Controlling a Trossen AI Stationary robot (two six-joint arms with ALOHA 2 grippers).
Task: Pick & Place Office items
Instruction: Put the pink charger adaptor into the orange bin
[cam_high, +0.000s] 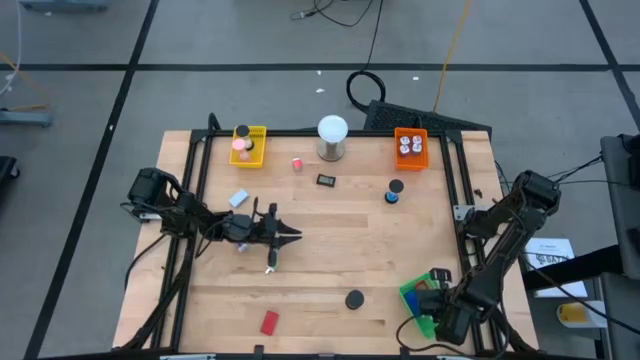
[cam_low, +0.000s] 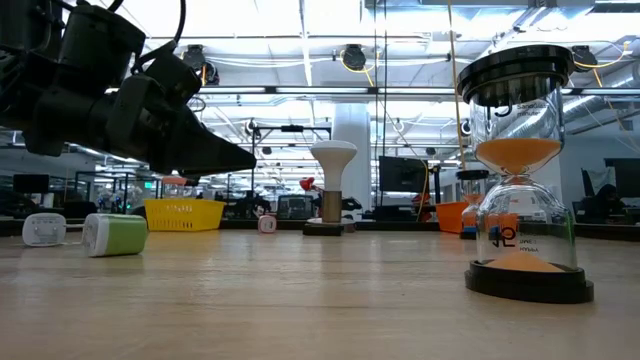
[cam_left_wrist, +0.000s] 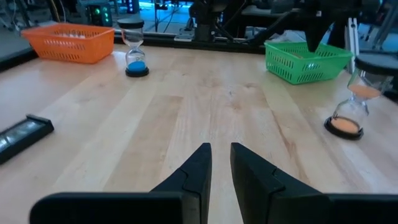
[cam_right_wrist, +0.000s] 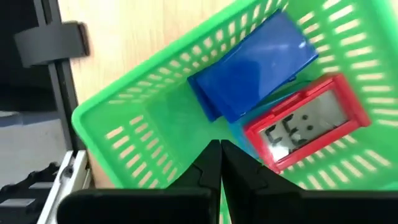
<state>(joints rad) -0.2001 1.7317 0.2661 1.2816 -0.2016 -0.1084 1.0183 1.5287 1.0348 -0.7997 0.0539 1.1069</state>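
My left gripper (cam_left_wrist: 221, 152) hovers level over the table's left middle (cam_high: 296, 236), pointing toward the right edge. Its fingers are open by a narrow gap, with nothing between them. My right gripper (cam_right_wrist: 221, 149) is shut and points down over the green tray (cam_right_wrist: 124, 106) at the near right corner (cam_high: 420, 300). A blue flat block (cam_right_wrist: 255, 62) and a red-framed little clock (cam_right_wrist: 305, 127) lie in that tray. On the table lie a red block (cam_high: 269, 321), a black flat piece (cam_high: 327, 180), a pink-red bit (cam_high: 297, 164) and a light blue bit (cam_high: 238, 198).
An orange-sand hourglass (cam_left_wrist: 348, 106) stands near the front middle (cam_high: 354, 298), and a blue one (cam_left_wrist: 134, 53) at the right middle. A yellow tray (cam_high: 250, 145), a white ball on a metal base (cam_high: 332, 138) and an orange tray (cam_high: 410, 148) line the far edge.
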